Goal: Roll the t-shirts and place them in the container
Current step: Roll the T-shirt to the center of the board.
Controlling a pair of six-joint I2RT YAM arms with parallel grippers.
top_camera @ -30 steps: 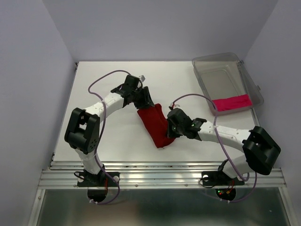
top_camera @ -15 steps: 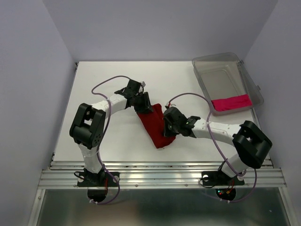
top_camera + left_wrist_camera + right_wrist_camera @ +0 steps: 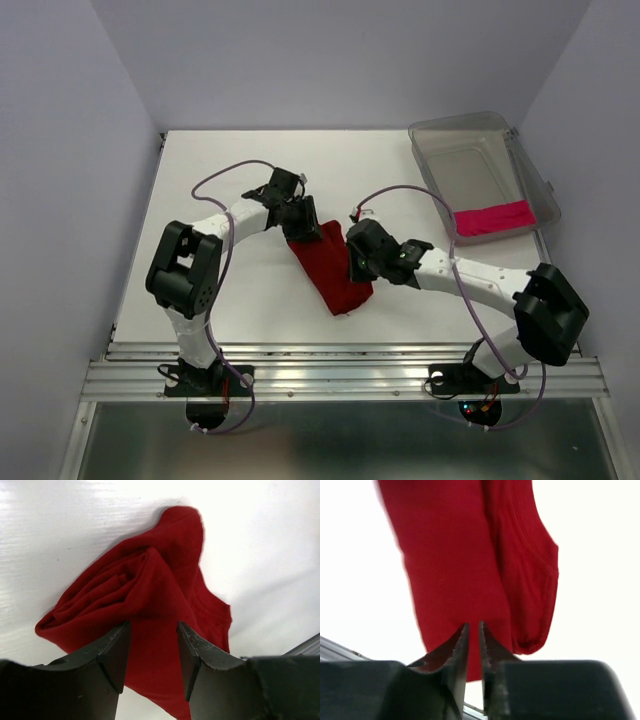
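Bright, even light from above blows the white table (image 3: 600, 540) out to glare ahead of the right gripper (image 3: 474, 630), where the crimson t-shirt (image 3: 450, 570) blurs at its edge, while soft grey shadows lie ahead of the left gripper (image 3: 152, 650).

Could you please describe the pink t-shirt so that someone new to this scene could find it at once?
On the white table, a clear plastic bin sits at the far right corner. The pink t-shirt lies inside it, a narrow strip across the near end. Unlike the dark red t-shirt mid-table, it is bright magenta and binned.
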